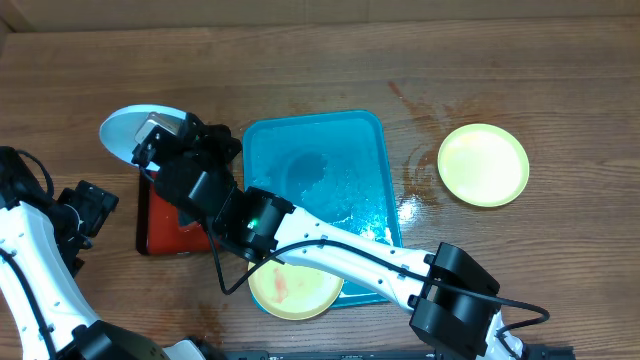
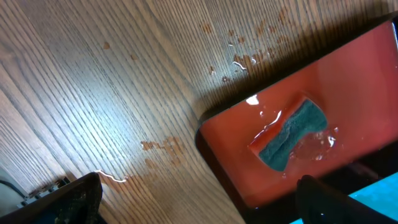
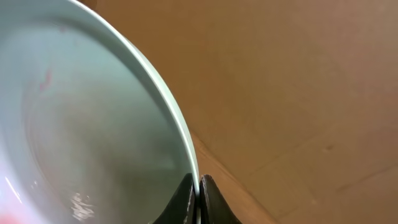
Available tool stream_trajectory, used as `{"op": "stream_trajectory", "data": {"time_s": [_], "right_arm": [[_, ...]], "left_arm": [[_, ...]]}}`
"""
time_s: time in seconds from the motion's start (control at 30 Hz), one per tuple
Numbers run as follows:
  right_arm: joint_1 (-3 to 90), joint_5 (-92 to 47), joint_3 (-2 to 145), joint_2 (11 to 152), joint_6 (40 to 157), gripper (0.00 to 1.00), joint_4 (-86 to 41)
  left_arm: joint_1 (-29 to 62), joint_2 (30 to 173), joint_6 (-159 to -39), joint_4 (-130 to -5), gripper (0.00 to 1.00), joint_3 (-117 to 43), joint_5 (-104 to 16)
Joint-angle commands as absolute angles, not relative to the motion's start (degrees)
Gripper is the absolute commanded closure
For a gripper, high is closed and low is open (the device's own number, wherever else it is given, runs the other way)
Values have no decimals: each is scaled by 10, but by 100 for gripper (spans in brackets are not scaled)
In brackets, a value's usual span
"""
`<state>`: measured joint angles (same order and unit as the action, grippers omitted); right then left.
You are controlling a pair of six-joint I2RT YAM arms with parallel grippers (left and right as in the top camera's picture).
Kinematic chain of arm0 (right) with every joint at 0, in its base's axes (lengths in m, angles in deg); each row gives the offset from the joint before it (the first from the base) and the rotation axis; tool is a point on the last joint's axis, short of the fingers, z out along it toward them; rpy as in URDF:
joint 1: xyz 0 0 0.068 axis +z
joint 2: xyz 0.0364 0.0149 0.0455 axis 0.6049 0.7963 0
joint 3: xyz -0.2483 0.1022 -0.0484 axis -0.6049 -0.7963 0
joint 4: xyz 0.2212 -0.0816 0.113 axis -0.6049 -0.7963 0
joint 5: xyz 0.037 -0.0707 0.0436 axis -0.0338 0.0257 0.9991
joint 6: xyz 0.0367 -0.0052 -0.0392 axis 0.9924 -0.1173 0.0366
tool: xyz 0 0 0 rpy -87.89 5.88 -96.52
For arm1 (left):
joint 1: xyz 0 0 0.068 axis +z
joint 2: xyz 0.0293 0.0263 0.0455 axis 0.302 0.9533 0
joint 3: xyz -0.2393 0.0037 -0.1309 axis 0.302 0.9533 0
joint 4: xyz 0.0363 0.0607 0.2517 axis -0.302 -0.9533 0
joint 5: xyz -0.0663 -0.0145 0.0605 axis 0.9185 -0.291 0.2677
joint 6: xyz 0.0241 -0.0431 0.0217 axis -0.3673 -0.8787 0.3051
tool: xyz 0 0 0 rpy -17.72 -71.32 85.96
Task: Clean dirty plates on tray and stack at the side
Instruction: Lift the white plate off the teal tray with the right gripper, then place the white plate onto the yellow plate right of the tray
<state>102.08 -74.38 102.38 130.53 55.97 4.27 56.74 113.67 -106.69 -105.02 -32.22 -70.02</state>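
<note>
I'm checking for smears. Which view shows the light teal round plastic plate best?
The right wrist view: the light teal round plastic plate fills about its left half, with a faint reddish streak visible and its rim pinched in the right gripper. Overhead shows only part of it past the gripper. The left wrist view misses it.

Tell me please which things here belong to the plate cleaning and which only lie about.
Job: teal plate, pinched by the right gripper; blue tray; smeared yellow-green plate at its near edge; clean-looking yellow-green plate, far right; sponge, probably.
Lying about: red tray under the sponge; spilled water.
</note>
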Motion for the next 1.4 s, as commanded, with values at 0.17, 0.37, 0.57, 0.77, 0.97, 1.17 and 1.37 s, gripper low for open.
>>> {"op": "stream_trajectory", "data": {"time_s": [0.17,0.37,0.57,0.77,0.97,1.17,1.37], "right_arm": [[1019,-771,1035,1299,553,96,65],[1019,-791,1035,1299,538,96,78],[1019,-799,1036,1299,538,96,79],[1019,-810,1035,1299,538,96,87],[1019,-820,1035,1299,539,96,87],[1019,-821,1035,1299,539,96,87],[1000,-819,1035,1299,648,96,71]], "left_arm": [[569,1129,-1079,-1049,0,-328,-696],[569,1129,-1079,-1049,0,-328,-696],[569,1129,-1079,-1049,0,-328,-696],[569,1129,-1079,-1049,0,-328,-696],[569,1129,-1079,-1049,0,-328,-696],[569,1129,-1079,-1049,0,-328,-696],[569,1129,-1079,-1049,0,-328,-696]]}}
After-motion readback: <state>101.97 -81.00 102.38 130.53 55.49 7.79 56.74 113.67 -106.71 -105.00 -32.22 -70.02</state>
